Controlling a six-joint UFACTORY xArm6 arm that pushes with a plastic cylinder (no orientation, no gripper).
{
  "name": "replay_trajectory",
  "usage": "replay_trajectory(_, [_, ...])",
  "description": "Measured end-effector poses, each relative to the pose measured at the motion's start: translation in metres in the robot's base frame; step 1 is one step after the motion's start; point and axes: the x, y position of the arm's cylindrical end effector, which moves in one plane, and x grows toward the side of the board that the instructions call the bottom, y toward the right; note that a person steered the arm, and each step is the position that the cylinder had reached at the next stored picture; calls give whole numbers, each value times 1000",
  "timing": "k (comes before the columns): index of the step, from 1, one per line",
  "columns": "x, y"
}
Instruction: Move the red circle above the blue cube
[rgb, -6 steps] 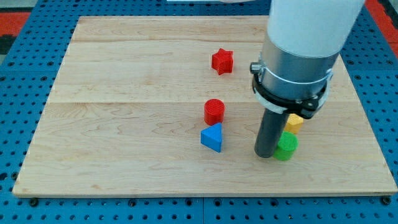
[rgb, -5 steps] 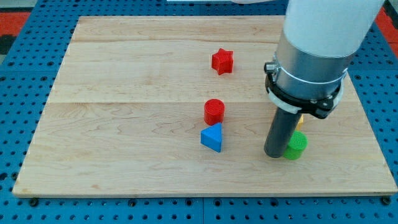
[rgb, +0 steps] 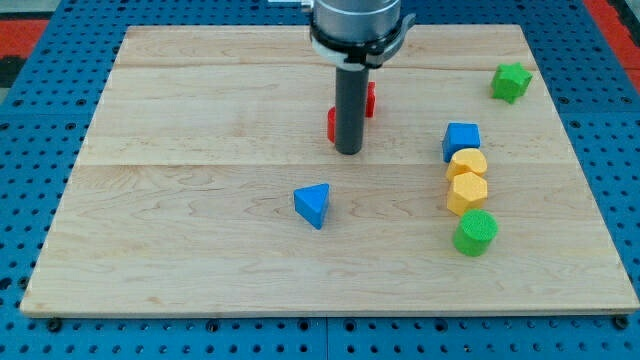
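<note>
Where wooden board meets blue pegboard, tip mid-board

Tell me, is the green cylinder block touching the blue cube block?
No. The green cylinder block lies near the view's bottom, apart from the blue cube block, with two yellow blocks between them.

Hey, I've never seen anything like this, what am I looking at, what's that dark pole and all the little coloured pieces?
This is one camera view of a robot arm working over a pale wooden board. The arm has no hand: it ends in a straight dark rod, and my tip slides along the board to push blocks. Nothing is held. Two red blocks sit partly hidden behind the rod: one on its left, one on its right. Toward the view's right lie a blue cube, two yellow blocks, a green cylinder and a green star-like block. A blue triangular block lies nearer the bottom.
</note>
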Motion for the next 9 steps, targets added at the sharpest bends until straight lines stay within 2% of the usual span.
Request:
replay_trajectory(1, [-5, -33])
replay_trajectory(2, [-33, -80])
replay_trajectory(4, [-28, -1])
replay_trajectory(5, [-53, -14])
replay_trajectory(7, [-48, 73])
replay_trajectory(9, [-99, 81])
